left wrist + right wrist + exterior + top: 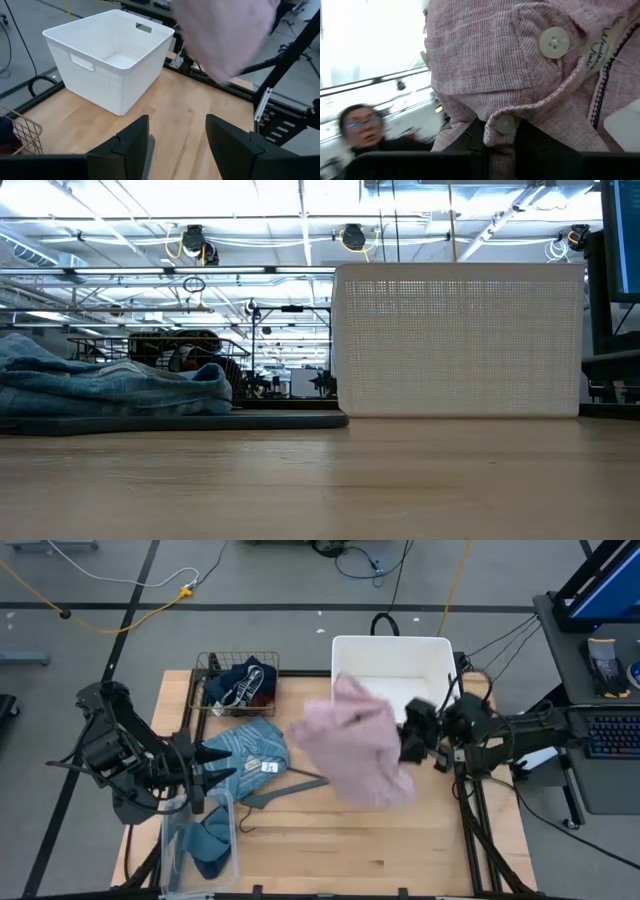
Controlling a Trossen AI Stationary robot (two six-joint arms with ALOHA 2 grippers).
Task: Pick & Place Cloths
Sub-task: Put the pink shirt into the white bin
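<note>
Beside white ribbed plastic basket (392,658): right gripper (501,131) clamps pink checked shirt (358,738); carry fully over rim, then drop. Left gripper (177,145) open.

High view looks straight down on my whole table (330,840). Low view sits at tabletop level, facing the white basket (458,340), shared with high and my left wrist views. Right wrist view is pressed against pink checked cloth (520,65).

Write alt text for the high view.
The right claw holds a pink cloth up beside the white bin. The left claw waits open near a blue cloth, with a wire basket of cloths behind.
</note>
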